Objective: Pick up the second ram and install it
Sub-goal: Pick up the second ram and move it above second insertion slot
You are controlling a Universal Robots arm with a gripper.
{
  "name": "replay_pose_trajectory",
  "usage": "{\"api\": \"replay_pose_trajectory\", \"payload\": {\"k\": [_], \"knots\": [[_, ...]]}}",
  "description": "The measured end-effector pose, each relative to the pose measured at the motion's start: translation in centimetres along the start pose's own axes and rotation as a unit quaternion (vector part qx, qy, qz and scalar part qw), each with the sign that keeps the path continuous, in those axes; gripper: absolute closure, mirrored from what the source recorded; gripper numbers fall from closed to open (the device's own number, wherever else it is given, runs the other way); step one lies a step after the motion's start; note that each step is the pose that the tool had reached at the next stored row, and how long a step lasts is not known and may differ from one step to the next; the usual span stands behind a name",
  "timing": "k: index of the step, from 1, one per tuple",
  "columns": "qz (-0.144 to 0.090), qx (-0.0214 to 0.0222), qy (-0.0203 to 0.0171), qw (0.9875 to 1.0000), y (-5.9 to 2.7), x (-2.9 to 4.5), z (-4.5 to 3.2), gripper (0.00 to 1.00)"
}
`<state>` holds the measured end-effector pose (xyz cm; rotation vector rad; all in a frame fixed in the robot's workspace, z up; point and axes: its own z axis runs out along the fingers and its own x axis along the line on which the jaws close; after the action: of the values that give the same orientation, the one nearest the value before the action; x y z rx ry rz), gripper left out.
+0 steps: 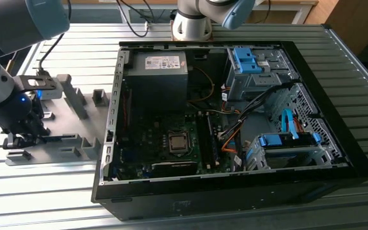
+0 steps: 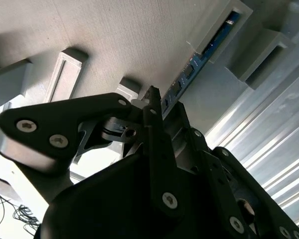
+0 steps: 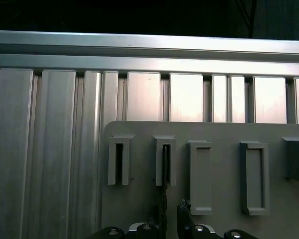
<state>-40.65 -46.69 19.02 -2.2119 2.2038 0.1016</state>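
There's the memory stick (image 2: pixel 193 64), a blue-green board with little dark chips, standing on its long edge in the grey holder blocks. The first wrist view catches the stick's edge (image 3: pixel 165 164) as a thin dark line inside one slotted block (image 3: pixel 172 159). It looks light as anything and stiff along its length, but thin and brittle, I'd judge: twist it and the board or the chips suffer, and the contact edge wants no touching. The best hold, to my eye, is across the two flat faces at the free upper edge, squeezed squarely so it cannot swivel. The gripper (image 2: pixel 153 102) sits right at the stick's near end, low over the grey holder plate (image 1: pixel 51 156); whether the jaws are spread or pinching the board, I cannot tell. Wider now, in the exterior view: gripper and plate sit at nine o'clock from the open computer case (image 1: pixel 356 160), just beside its wall, all on the slatted metal table (image 1: pixel 43 203). Inside the case the motherboard (image 1: pixel 149 136) lies flat, the processor socket (image 1: pixel 178 142) near its middle, the blue drive brackets (image 1: pixel 245 60) up at one o'clock.
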Motion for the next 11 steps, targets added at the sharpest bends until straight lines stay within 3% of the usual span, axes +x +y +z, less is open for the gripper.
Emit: {"api": "replay_pose_trajectory", "payload": {"k": [5, 6, 11], "knots": [[0.000, 0.0000, 0.0000, 1.0000, 0.00, 0.00, 0.07, 0.73], [0.000, 0.0000, 0.0000, 1.0000, 0.00, 0.00, 0.08, 0.80], [0.000, 0.0000, 0.0000, 1.0000, 0.00, 0.00, 0.09, 0.86]]}}
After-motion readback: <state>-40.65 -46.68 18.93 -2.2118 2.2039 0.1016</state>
